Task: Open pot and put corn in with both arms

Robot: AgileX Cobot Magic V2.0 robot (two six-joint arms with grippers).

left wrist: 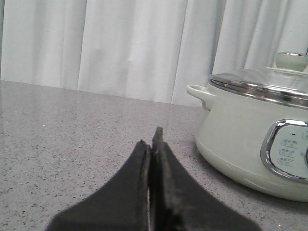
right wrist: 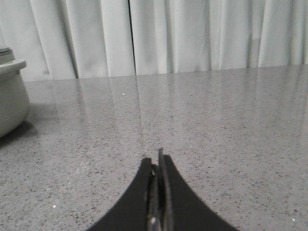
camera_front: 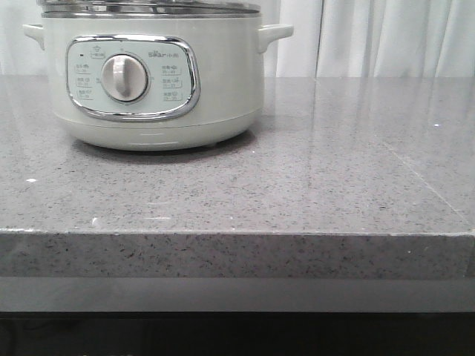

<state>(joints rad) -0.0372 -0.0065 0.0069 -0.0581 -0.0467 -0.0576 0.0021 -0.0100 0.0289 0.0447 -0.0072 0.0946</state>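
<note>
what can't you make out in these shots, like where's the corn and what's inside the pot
- Corn: not visible in any view.
- Pot contents: the lid is on; the front view crops it at the top edge, and nothing inside shows in the left wrist view.
- Panel labels: too small to read.
- Left hand and right hand: fingers together, nothing held; arms out of frame.

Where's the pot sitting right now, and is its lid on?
In the front view the pot stands at the back left of the grey counter, before the white curtain, with its glass lid on.
</note>
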